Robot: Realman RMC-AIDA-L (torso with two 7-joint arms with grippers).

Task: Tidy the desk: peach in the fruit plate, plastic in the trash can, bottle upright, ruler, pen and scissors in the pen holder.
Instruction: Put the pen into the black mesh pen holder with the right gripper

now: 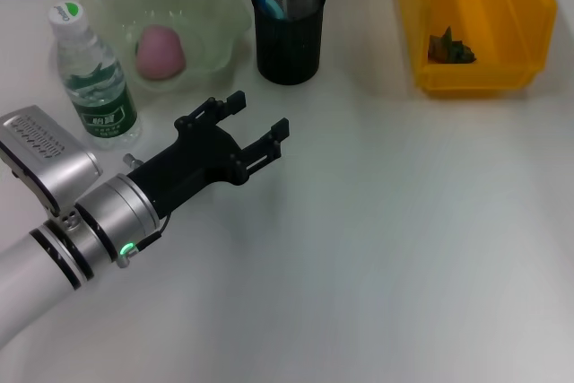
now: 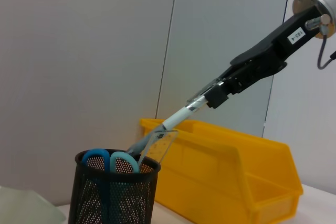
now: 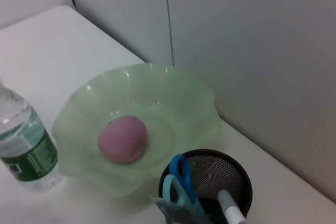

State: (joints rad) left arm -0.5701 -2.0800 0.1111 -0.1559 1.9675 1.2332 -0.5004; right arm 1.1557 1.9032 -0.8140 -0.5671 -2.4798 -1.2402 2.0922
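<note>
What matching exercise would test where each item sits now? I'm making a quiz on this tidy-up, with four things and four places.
Things:
1. small round pink peach
2. dark green wad of plastic
3. light blue scissors
4. clear water bottle

Places:
A. in the yellow bin
B. upright on the white desk
C. in the pale green bowl
D. in the black mesh cup

Pairs: 1-C, 2-A, 3-D, 4-B
</note>
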